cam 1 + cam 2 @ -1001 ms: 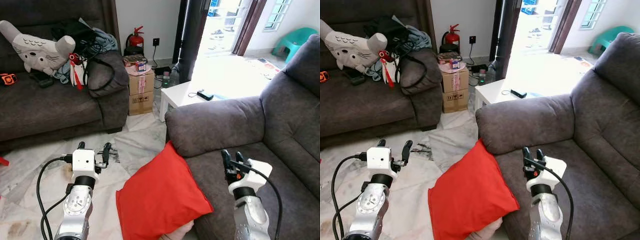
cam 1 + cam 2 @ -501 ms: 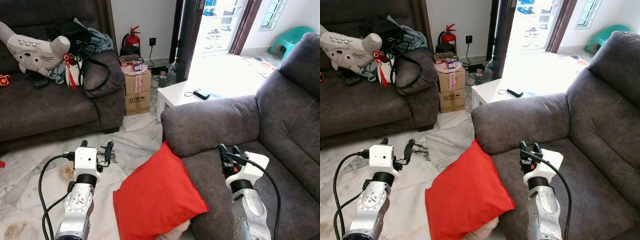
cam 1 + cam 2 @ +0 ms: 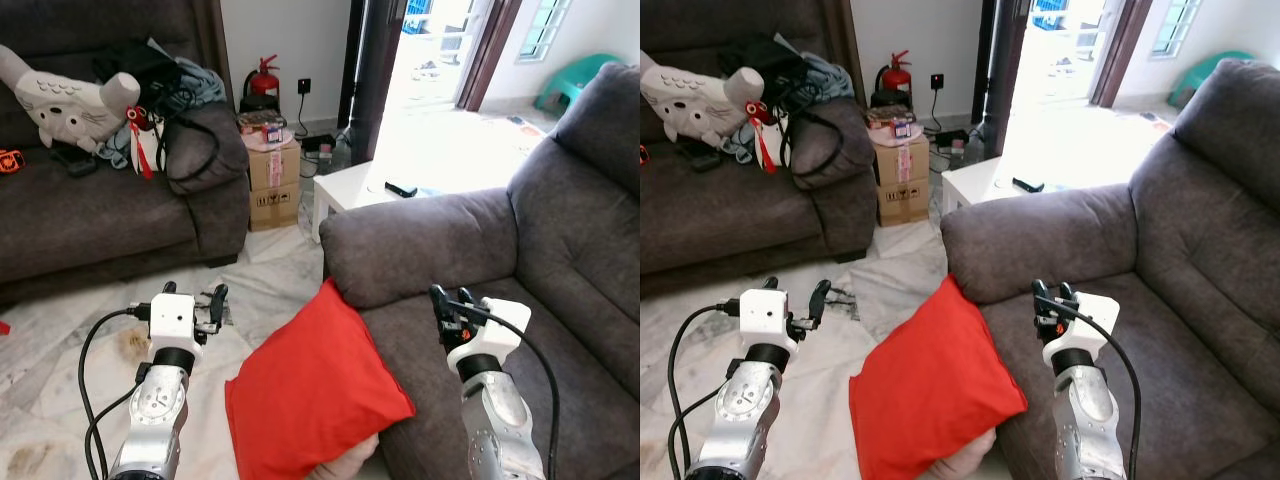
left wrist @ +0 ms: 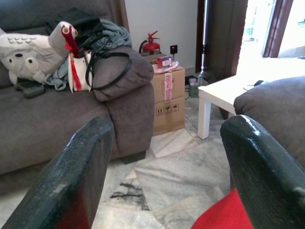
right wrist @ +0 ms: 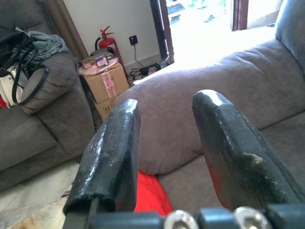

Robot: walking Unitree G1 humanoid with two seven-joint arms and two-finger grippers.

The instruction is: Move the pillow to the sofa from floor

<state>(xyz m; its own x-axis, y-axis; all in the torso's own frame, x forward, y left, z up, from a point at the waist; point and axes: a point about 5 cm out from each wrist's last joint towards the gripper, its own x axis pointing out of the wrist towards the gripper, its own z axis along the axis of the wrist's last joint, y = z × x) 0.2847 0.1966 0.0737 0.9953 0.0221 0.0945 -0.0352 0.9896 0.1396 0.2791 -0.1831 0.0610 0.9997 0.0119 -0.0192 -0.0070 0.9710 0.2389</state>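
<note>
Between the left gripper (image 3: 190, 296) and right gripper (image 3: 448, 299), both with fingers apart, a square red fabric pillow (image 3: 310, 385) leans against the grey upholstered sofa (image 3: 520, 240).

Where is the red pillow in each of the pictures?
Left eye view: red pillow low in the middle, leaning against the grey sofa.
Right eye view: low in the middle.
Left wrist view: a red corner.
Right wrist view: red patch behind the claw.
Shared landmark: fire extinguisher.
</note>
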